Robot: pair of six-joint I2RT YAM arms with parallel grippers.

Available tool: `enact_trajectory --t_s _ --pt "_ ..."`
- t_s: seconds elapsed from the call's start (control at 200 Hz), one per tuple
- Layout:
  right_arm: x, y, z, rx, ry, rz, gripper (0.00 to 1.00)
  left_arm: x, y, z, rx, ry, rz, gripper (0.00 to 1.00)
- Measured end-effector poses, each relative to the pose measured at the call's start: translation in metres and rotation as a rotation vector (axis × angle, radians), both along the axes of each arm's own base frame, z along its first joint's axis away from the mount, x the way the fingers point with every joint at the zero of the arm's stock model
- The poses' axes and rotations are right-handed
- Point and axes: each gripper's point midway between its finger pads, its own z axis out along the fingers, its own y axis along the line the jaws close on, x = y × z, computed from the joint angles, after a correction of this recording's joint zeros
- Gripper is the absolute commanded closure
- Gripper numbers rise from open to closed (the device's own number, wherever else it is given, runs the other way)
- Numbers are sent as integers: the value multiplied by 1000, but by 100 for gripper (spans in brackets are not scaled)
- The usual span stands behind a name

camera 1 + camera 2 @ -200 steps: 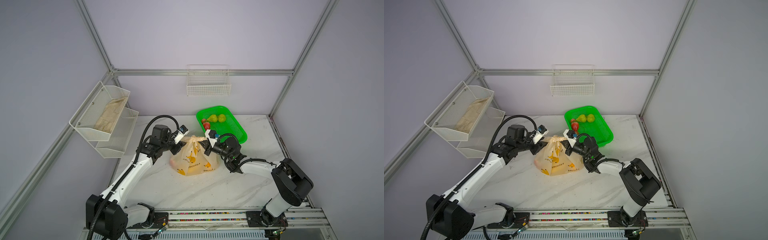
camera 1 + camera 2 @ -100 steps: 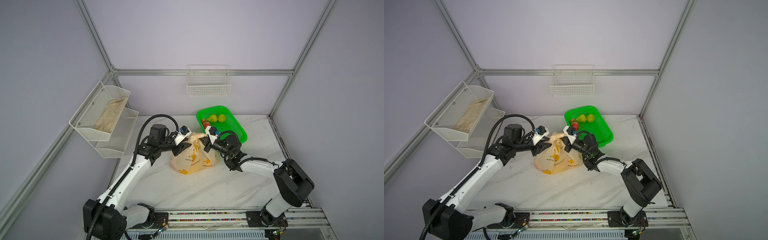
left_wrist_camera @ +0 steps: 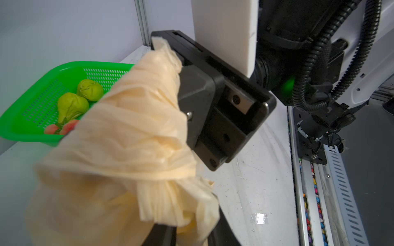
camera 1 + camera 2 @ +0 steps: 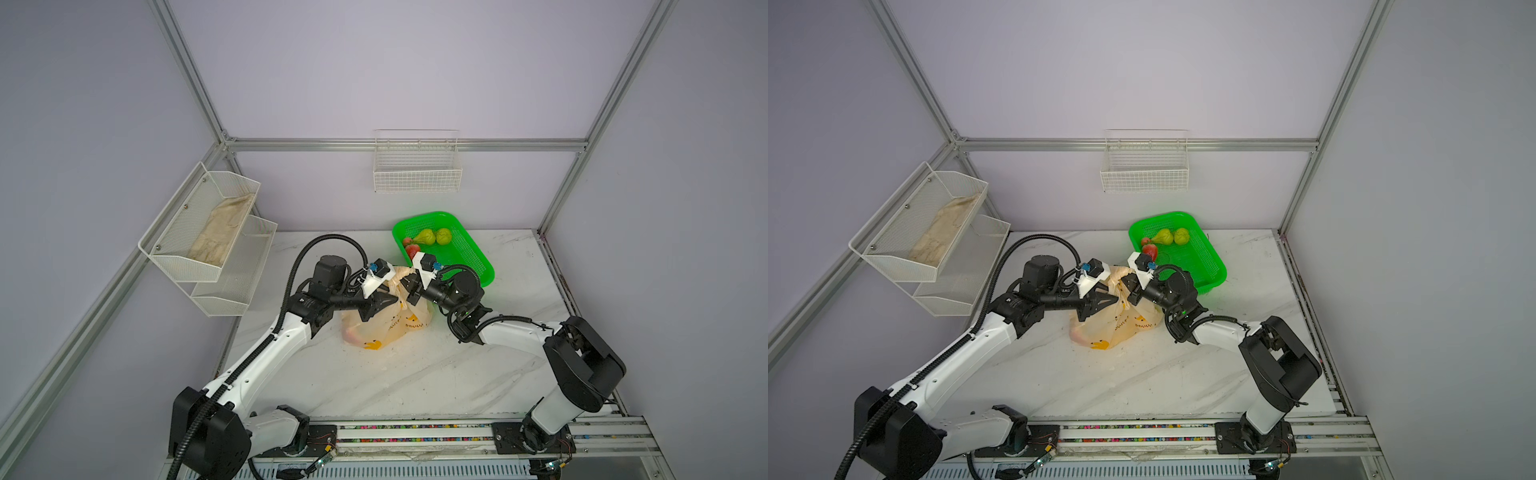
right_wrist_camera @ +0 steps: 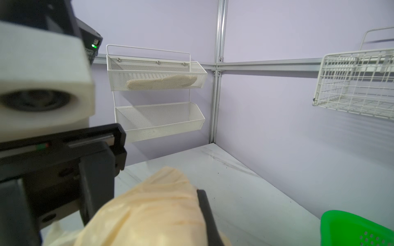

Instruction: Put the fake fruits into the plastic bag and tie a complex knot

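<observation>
Tying is the step in hand: the right hand (image 4: 409, 286) is clamped on a twisted handle (image 3: 136, 102) of the bag (image 4: 386, 332), which slumps on the worktop (image 4: 415, 382) just below both hands (pears (image 4: 424, 237) and strawberries (image 4: 411, 251) lie unbagged in the basket (image 4: 478, 266) behind the right hand). The left hand (image 4: 383, 301) straddles the bunched neck, grip unclear; next it probably must pinch there and pull away from the right hand, cinching the knot (image 3: 164, 191)

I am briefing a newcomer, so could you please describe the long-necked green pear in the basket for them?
Find the green basket at the back of the marble table. In its far end the pear lies between the red strawberries and a rounder green fruit; only the pear has a tapering neck pointing toward the strawberries.
</observation>
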Motion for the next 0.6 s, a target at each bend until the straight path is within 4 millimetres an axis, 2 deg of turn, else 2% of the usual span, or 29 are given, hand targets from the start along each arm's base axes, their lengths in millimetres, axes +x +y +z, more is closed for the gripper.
enact_trajectory --t_s 0.085,0.18,0.26,0.35,0.6 --pt "-5 2 -3 29 36 19 100 -6 -7 -4 -12 10 -5 73" --pt "-9 1 -6 59 72 41 100 -8 -7 -3 -24 4 19 64" --pt "-14 0 -9 86 102 60 100 -7 -3 3 -29 -25 47 53" --pt "-19 -1 -13 112 134 87 100 -7 1 9 -30 -50 68 47" --pt "-24 0 -22 147 182 137 100 -13 19 4 46 -50 142 27"
